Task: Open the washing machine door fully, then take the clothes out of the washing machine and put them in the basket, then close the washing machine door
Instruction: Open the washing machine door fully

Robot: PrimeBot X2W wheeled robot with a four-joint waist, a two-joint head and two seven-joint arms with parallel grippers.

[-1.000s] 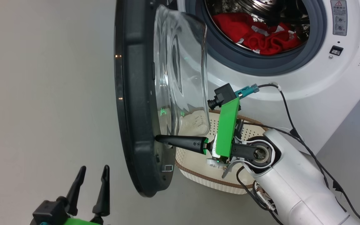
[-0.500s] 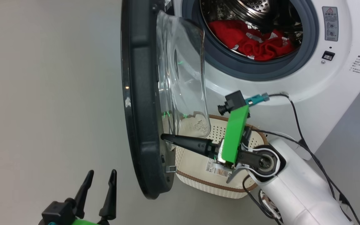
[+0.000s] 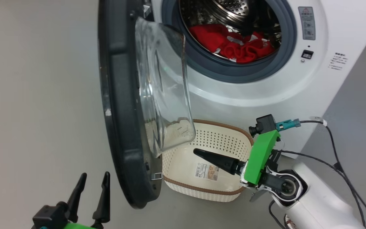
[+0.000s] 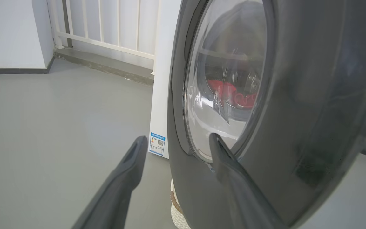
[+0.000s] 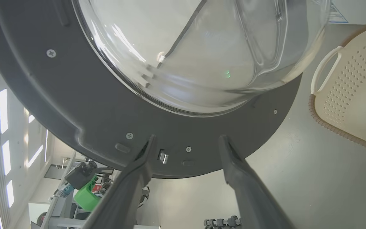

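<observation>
Facing the right arm with its mouth uncovered, the big white front-loading washing machine (image 3: 297,95) rises above and beyond the hand. Its large round glossy black door with the bulging clear glass bowl (image 3: 116,95) hangs swung out, edge-on in the head view and just ahead of the right fingertips.

A second ago the right gripper (image 3: 199,152) had its two dark fingers pinched together, their tip pressed against the door's inner rim. Now they have let go and pulled back. The right wrist view shows them spread wide with nothing between them, apart from the rim and pointing at its small metal latch. The head camera has also shifted, so I would not read the door's new place in that view as its own swing.

The small cream-white perforated plastic basket with the brown woven-look rim (image 3: 221,140) sits under this hand and holds no garment yet. The bright red clothes with white panels (image 3: 233,47) lie in the steel drum, well above and beyond the fingers.

The left gripper (image 3: 95,174) is spread and empty too, near the door's outer face.

I judge the pushing finished and the opening step done or nearly so; reaching into the drum should come next
</observation>
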